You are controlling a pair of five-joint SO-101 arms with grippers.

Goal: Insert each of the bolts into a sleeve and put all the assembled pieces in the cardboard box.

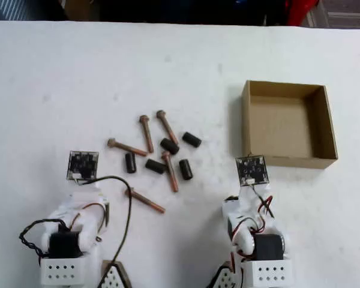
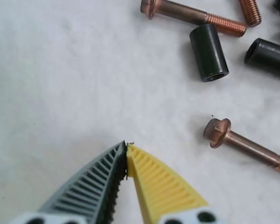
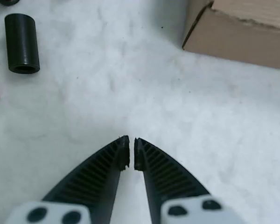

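Note:
Several copper bolts (image 1: 146, 133) and several black sleeves (image 1: 169, 146) lie scattered mid-table, some touching one another. The open cardboard box (image 1: 330, 129) stands to their right with nothing inside. My left gripper (image 2: 126, 145) hovers shut over bare table, nothing held; the closest bolt (image 2: 245, 145) lies a short way off, and a sleeve (image 2: 208, 52) rests beyond it. My right gripper (image 3: 131, 142) is shut on nothing between a sleeve (image 3: 22, 43) and the box corner (image 3: 238, 32). Both arms sit at the table's near edge, the left arm (image 1: 69, 231) and the right arm (image 1: 255, 231).
The white table (image 1: 60, 78) has free room to the left of the parts and behind them. A black cable (image 1: 127, 210) loops from the left arm close to the nearest bolt (image 1: 145, 200).

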